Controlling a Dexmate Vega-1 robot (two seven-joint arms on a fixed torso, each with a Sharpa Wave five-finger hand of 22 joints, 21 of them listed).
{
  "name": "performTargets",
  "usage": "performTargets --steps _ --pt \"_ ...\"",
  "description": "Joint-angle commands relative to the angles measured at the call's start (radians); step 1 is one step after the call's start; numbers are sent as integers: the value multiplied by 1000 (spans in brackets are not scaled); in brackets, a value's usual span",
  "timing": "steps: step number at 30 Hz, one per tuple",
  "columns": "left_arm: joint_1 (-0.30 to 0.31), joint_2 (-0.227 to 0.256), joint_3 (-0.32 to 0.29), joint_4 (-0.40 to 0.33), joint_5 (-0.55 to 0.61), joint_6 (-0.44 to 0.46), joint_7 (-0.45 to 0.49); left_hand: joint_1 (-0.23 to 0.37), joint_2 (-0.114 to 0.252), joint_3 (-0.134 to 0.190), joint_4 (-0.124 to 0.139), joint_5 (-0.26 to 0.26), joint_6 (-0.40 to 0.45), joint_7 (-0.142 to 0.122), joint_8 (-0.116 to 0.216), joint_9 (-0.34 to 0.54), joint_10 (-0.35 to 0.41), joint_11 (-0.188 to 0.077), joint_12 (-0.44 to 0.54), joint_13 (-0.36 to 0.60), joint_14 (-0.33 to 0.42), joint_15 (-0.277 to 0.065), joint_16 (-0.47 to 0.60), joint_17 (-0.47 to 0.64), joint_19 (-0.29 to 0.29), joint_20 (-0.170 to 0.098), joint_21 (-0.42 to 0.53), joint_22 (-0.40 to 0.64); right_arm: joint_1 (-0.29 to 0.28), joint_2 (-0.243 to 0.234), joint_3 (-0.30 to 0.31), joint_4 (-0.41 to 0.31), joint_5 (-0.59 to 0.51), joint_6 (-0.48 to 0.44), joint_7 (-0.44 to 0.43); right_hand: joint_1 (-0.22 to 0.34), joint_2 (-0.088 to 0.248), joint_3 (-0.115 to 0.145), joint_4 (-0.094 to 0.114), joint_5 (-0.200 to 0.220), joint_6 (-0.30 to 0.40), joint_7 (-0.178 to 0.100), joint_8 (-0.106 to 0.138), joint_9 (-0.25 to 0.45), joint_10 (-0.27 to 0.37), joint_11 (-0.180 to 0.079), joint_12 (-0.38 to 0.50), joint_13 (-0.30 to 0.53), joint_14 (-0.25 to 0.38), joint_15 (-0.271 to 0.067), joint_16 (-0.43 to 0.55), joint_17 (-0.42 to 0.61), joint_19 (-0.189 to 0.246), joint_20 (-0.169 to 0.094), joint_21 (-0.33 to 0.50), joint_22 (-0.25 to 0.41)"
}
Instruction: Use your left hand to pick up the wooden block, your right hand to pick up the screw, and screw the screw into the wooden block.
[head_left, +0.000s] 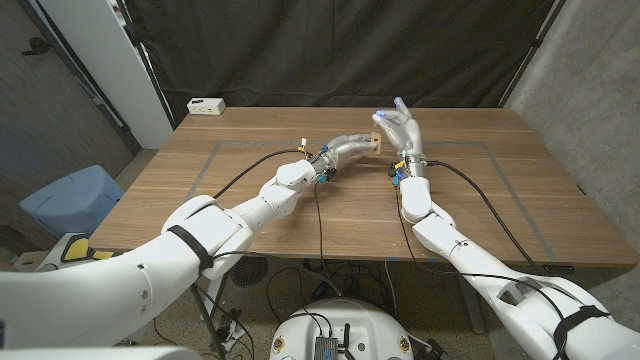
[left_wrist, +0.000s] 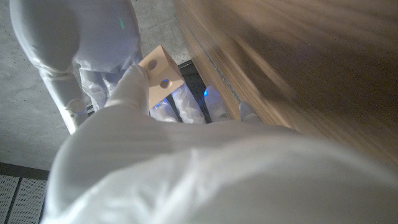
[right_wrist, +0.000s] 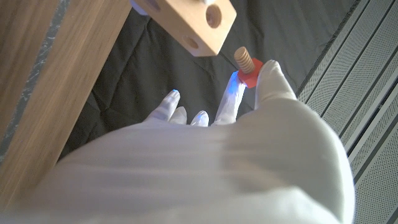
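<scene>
The left hand holds the pale wooden block with round drilled holes clear above the brown wooden table; just beside the block, the right hand pinches the ridged wooden screw with its red head, other fingers spread; the tip is not yet in a hole (judging by the right wrist view); square the shaft to the bore, keep the block steady, then turn without pushing sideways.

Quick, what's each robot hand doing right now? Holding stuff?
Left hand: holds the wooden block.
Right hand: pinches the screw, close to the block but not in a hole yet.
</scene>
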Motion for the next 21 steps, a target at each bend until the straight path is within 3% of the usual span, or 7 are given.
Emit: performTargets --steps 1,21 --pt "9 0 4 -18 2 7 4 -11 1 3 4 6 31 2 10 3 0 3 0 3 4 -20 2 3 1 6 6 2 -6 -5 0 3 5 4 6 15 3 5 -2 2 11 -15 5 6 -3 -1 -1 2 -3 -14 -3 2 -4 -21 -2 6" --pt "50 35 6 -114 2 41 29 -11 1 5 3 6 27 2 9 3 -1 3 2 4 3 -21 2 3 1 6 6 2 -20 -13 7 -7 9 6 8 19 5 5 0 0 13 -15 8 5 -3 -4 -1 2 -2 -13 -3 3 -5 -21 -1 6"
